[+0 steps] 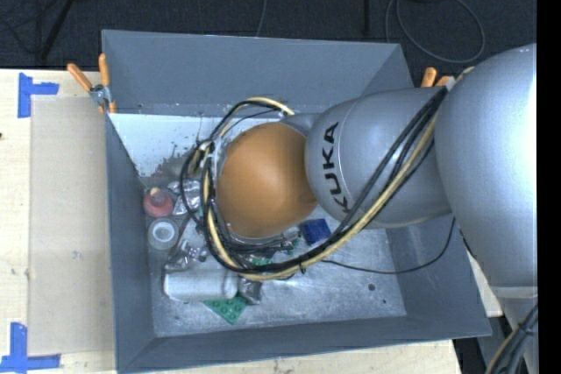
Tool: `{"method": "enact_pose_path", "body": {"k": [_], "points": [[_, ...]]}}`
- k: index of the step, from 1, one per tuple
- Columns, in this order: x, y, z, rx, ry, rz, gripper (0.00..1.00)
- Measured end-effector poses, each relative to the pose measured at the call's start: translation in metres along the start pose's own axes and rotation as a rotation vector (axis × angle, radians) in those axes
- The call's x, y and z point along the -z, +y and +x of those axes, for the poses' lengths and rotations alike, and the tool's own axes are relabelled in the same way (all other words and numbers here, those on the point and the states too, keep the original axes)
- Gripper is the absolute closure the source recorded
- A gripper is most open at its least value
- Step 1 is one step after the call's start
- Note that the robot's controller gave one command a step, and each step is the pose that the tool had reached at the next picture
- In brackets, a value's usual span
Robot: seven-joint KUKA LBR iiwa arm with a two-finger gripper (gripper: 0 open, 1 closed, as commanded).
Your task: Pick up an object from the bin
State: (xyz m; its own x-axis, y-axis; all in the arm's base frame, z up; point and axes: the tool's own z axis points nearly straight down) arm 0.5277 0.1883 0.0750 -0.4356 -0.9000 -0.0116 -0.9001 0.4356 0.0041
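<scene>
Arm (386, 162) hung low in the bin (263, 74), presumably to reach the heap beside its gripper: red cap (159, 202), grey ring (162, 233), white cylinder (195, 285) (orange cover (263, 179) hid the gripper; spread or pressed, I couldn't tell).

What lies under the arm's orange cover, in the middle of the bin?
The orange cover hides whatever is directly beneath it. At its right edge a blue piece peeks out; by its lower edge lie a white cylinder and a green flat piece.
</scene>
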Motion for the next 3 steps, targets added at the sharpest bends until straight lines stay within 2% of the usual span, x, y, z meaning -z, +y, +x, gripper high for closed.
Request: {"method": "enact_pose_path", "body": {"k": [1, 2, 3], "points": [[-0.002, 0.004, 0.053, -0.052, 0.000, 0.009, 0.00], [0.001, 0.003, 0.049, -0.056, -0.007, 0.011, 1.00], [0.029, 0.004, 0.047, -0.059, 0.009, 0.005, 1.00]]}}
